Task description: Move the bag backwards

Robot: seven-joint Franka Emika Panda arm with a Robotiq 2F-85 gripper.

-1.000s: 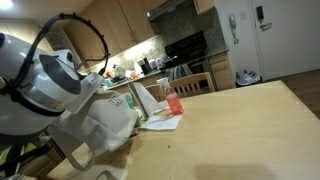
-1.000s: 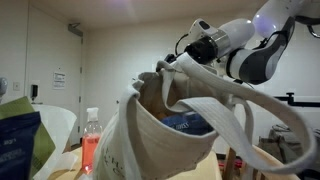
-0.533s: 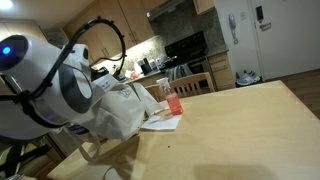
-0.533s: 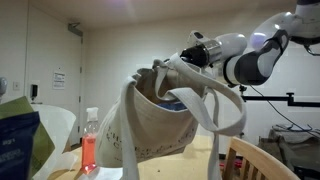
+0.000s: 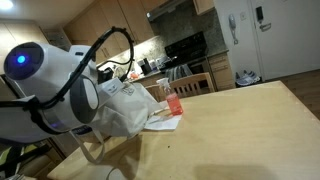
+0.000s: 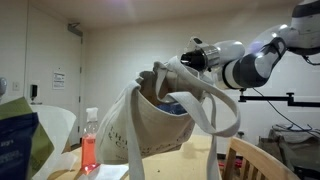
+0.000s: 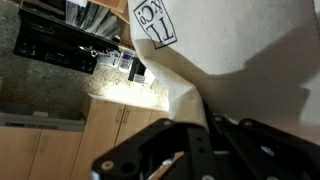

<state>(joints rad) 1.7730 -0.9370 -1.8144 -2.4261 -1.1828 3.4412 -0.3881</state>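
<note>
The off-white fabric bag (image 6: 160,125) hangs tilted above the table, its mouth open and its long handles (image 6: 215,105) drooping. My gripper (image 6: 186,60) is shut on the bag's upper rim. In an exterior view the bag (image 5: 125,108) sits behind my arm, beside the clear bottle of red liquid (image 5: 175,101). The bottle also shows in an exterior view (image 6: 90,150), left of the bag. In the wrist view the bag (image 7: 250,60) with its dark square logo (image 7: 155,22) fills the upper right. A strip of its fabric runs into my gripper (image 7: 193,140).
The wooden table (image 5: 230,130) stretches to the right. Papers (image 5: 160,123) lie under the bottle. A green package (image 6: 15,135) is close at the left. A wooden chair back (image 6: 262,160) stands at the lower right. Kitchen counters and a stove (image 5: 190,48) lie beyond.
The bag has moved with my gripper away from the near camera, toward the bottle. My arm has swung along with it.
</note>
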